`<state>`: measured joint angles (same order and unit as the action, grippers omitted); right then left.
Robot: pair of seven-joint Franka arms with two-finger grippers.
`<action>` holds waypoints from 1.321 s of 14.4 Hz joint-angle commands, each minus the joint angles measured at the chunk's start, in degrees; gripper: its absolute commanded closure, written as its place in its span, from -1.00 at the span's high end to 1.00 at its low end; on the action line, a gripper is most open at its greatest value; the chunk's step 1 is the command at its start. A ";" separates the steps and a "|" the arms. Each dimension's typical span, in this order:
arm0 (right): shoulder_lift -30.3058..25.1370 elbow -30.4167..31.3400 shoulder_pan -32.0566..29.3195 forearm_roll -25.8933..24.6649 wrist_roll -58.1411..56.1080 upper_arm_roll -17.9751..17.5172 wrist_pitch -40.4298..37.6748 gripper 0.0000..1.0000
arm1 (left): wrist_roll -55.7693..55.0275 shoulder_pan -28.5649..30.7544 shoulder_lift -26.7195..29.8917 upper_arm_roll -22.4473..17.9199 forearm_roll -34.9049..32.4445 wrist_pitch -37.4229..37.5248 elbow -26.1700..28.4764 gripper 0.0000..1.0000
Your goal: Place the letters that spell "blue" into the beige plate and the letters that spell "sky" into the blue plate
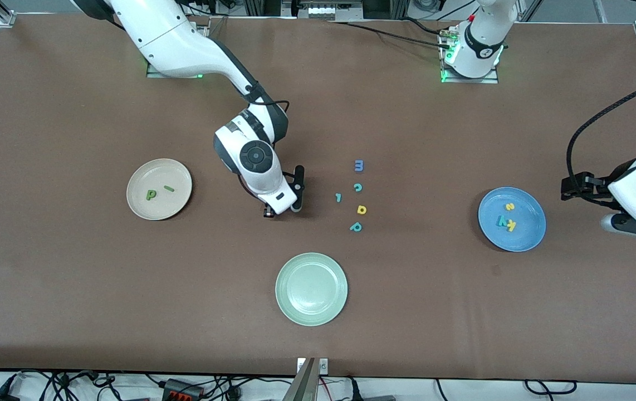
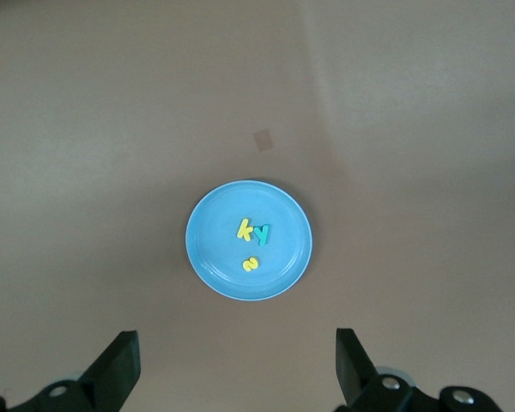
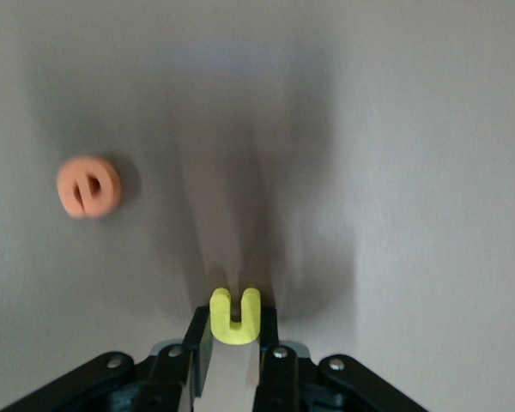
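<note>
My right gripper (image 1: 298,192) is shut on the yellow u (image 3: 235,318), low over the table between the beige plate (image 1: 138,207) and the loose letters. The orange e (image 3: 88,187) lies on the table close by and shows only in the right wrist view. The beige plate holds a green p-shaped letter (image 1: 151,194) and a thin green bar (image 1: 169,188). The blue plate (image 1: 529,234) holds the yellow s (image 1: 510,206), teal y (image 1: 500,221) and yellow k (image 1: 511,225). My left gripper (image 1: 567,188) waits open beside the blue plate (image 2: 210,257), nothing between its fingers.
A pale green plate (image 1: 311,288) sits near the front edge. Loose letters lie mid-table: a blue m (image 1: 358,165), teal c (image 1: 357,187), teal l (image 1: 338,197), yellow a (image 1: 361,209) and teal p (image 1: 356,226).
</note>
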<state>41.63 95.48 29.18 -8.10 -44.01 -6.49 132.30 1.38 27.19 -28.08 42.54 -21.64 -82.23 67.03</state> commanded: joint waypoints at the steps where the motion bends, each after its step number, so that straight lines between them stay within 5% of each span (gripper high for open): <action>1: -1.81 0.67 -3.25 -0.25 1.56 -0.10 -3.79 -0.67 | -0.06 -6.16 3.38 -5.76 0.10 1.46 -0.32 1.00; 4: -4.88 1.02 -8.50 -0.52 0.69 -0.10 -11.08 -0.62 | 0.99 -16.27 8.20 -24.72 13.13 0.85 2.74 1.00; 7: -6.73 1.63 -14.66 -0.52 -2.73 -0.10 -14.95 -0.63 | 0.99 -22.52 15.31 -35.22 18.30 -5.09 12.74 1.00; 9: -7.79 2.95 -19.31 -0.34 -3.53 -0.27 -17.06 -0.63 | 0.91 -22.53 21.72 -37.87 20.75 -13.44 22.23 1.00; 14: -13.14 12.69 -26.45 -0.08 -4.07 -0.27 -17.69 -0.63 | 1.26 -24.81 33.25 -39.72 20.76 -21.38 35.08 1.00; 19: -17.11 21.75 -28.13 0.71 -4.07 -0.45 -16.20 -0.63 | 1.17 -26.74 33.45 -40.60 21.20 -20.51 35.46 1.00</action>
<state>27.79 112.01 1.92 -8.04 -47.94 -5.85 114.72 1.57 2.21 5.01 3.40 -1.79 -101.49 101.41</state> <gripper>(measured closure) 0.744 0.000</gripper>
